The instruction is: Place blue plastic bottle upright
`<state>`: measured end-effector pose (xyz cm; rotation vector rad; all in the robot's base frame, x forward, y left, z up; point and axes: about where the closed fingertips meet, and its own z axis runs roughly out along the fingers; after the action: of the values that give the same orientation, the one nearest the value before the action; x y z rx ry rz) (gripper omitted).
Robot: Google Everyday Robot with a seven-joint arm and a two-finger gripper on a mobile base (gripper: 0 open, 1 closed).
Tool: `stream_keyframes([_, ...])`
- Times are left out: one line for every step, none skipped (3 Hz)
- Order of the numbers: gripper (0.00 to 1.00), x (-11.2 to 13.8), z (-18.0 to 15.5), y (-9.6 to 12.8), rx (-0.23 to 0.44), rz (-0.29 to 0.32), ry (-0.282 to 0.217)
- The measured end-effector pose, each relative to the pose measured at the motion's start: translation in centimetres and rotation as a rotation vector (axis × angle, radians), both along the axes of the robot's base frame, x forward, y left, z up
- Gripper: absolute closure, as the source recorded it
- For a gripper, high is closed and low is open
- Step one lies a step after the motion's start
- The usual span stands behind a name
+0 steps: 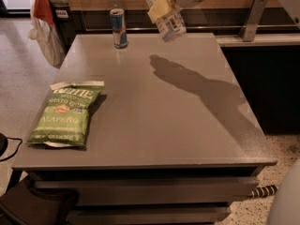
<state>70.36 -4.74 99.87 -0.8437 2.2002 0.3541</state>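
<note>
The blue plastic bottle is a small clear bottle with a white label and bluish print. It hangs tilted in the air above the far part of the grey table, near the top edge of the view. My gripper is shut on it, with a yellowish finger pad across the bottle's middle. The bottle's cap end is hidden by the gripper and the frame's top edge. Its shadow falls on the table's far middle.
A slim blue-and-silver drink can stands at the table's far left edge. A green chip bag lies flat at the left front. A bin with a white bag stands left of the table. A dark counter runs along the right.
</note>
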Motion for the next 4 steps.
stream_keyframes([1.00, 0.5, -0.3, 0.2, 0.028, 0.099, -0.101])
stream_keyframes([1.00, 0.9, -1.4, 0.2, 0.080, 0.181, -0.184])
stream_keyframes([1.00, 0.8, -2.4, -0.1, 0.126, 0.237, -0.245])
stream_keyframes([1.00, 0.8, -2.4, 0.1, 0.120, 0.248, -0.250])
